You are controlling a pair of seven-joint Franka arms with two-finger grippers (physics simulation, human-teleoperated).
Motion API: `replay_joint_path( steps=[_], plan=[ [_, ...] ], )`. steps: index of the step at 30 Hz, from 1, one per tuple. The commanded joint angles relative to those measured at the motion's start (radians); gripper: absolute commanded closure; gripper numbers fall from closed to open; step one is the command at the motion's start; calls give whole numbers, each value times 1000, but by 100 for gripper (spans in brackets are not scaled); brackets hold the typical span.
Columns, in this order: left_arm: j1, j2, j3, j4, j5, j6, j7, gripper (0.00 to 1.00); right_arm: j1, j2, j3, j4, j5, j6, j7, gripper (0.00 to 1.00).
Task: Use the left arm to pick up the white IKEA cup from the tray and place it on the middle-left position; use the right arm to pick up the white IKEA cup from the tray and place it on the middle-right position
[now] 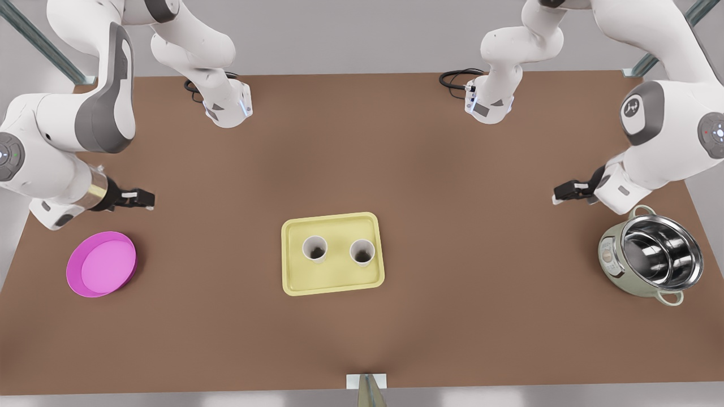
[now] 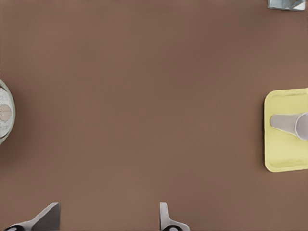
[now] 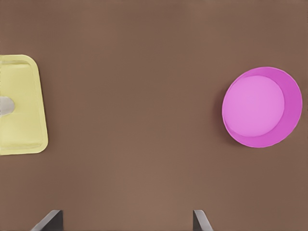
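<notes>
Two white cups stand upright inside the pale yellow tray [image 1: 294, 282] at the table's middle, one [image 1: 315, 249] toward the front view's left and one [image 1: 362, 252] toward its right. My left gripper [image 1: 557, 195] hovers open and empty at the front view's right, far from the tray. In the left wrist view its fingers [image 2: 166, 220] stand wide apart, with the tray [image 2: 284, 159] and a cup [image 2: 286, 123] farther off. My right gripper [image 1: 150, 199] hovers open and empty at the front view's left. The right wrist view shows the tray [image 3: 21, 134] and a sliver of cup [image 3: 6, 106].
A round pink dish [image 1: 102, 264] lies below the right gripper in the front view, also visible as the pink dish [image 3: 262, 107]. A steel-lined green pot [image 1: 650, 257] stands below the left gripper, its rim [image 2: 4, 113] in the left wrist view. Plain brown tabletop [image 1: 481, 237] surrounds the tray.
</notes>
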Motion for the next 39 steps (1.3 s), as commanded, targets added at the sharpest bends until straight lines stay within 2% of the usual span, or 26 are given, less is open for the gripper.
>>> replay_joint_path(
  steps=[1,4,5,7,8,12,15,17,18,19,20,22,27,35,39],
  plan=[
    [0,2,0,0,-3,146,30,0,2,-1,1,0,-2,119,-21,0],
    [-40,13,-2,-4,4,171,22,0,0,2,1,-2,1,125,-22,0],
    [-127,40,-2,-6,18,182,4,0,6,11,5,-5,9,133,-21,0],
    [-325,116,-2,-4,107,215,-274,0,9,28,8,-8,58,150,-21,0],
    [-374,148,-2,-6,113,228,-329,0,54,42,13,-8,61,199,-7,0],
    [-468,257,-2,-9,115,355,-547,0,209,111,13,1,49,202,312,0],
    [-510,310,0,-9,116,456,-657,0,305,165,13,1,49,260,392,0],
    [-566,373,0,3,150,487,-785,0,412,257,13,0,52,341,445,0],
    [-584,389,0,5,150,513,-828,0,448,286,13,-3,47,392,584,0],
    [-589,393,0,6,150,516,-846,0,489,328,13,1,47,420,619,0],
    [-604,402,1,11,149,542,-883,0,538,388,13,10,49,539,688,0],
    [-627,534,1,197,196,536,-937,0,542,471,11,79,47,543,688,0],
    [-624,609,32,270,196,538,-829,0,542,539,-25,70,46,642,691,0],
    [-682,679,12,321,187,551,-881,0,535,522,-22,24,24,630,651,0],
    [-681,735,12,318,182,602,-878,0,506,464,-24,-60,24,625,616,0]
  ],
)
